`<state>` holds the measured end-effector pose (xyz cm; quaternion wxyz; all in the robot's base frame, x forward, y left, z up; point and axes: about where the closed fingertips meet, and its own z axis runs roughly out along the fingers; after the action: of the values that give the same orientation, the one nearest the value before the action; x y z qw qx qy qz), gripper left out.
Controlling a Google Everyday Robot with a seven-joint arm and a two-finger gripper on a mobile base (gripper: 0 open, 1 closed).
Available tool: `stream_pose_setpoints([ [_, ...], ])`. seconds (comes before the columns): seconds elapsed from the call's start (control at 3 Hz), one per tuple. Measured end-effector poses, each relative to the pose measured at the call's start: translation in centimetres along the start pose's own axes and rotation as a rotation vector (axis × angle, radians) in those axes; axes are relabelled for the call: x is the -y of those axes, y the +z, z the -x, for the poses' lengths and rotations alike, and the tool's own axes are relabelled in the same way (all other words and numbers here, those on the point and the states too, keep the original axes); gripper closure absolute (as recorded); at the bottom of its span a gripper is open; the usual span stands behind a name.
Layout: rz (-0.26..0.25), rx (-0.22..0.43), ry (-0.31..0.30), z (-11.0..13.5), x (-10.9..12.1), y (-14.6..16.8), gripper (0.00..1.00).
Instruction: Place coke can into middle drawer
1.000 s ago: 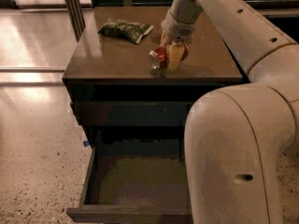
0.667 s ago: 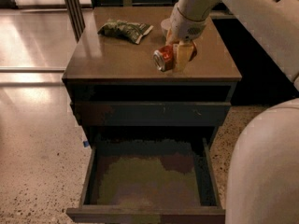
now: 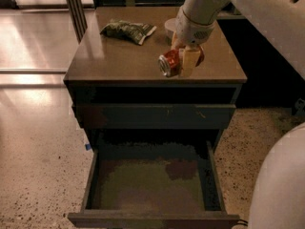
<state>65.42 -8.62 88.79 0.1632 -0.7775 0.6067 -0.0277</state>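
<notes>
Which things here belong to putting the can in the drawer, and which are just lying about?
Job: small red soda can, gripped sideways by the tool over the brown cabinet top; open dark grey middle drawer.
Lying about: crumpled green snack bag; small white bowl.

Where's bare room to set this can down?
The middle drawer has a bare floor, wall to wall. The cabinet top is free at front left. Crowded: snack bag and bowl at the back, gripper holding the coke can at front right.
</notes>
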Motion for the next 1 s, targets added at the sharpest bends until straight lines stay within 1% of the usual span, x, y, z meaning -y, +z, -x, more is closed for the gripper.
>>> stream_pose_setpoints([
  [0.33, -0.005, -0.019, 0.026, 1.2, -3.8, -2.2, 1.0],
  [0.67, -0.003, -0.058, 0.062, 2.2, -8.1, -5.5, 1.0],
  [1.0, -0.01, -0.066, 0.067, 2.5, -8.8, -6.4, 1.0],
])
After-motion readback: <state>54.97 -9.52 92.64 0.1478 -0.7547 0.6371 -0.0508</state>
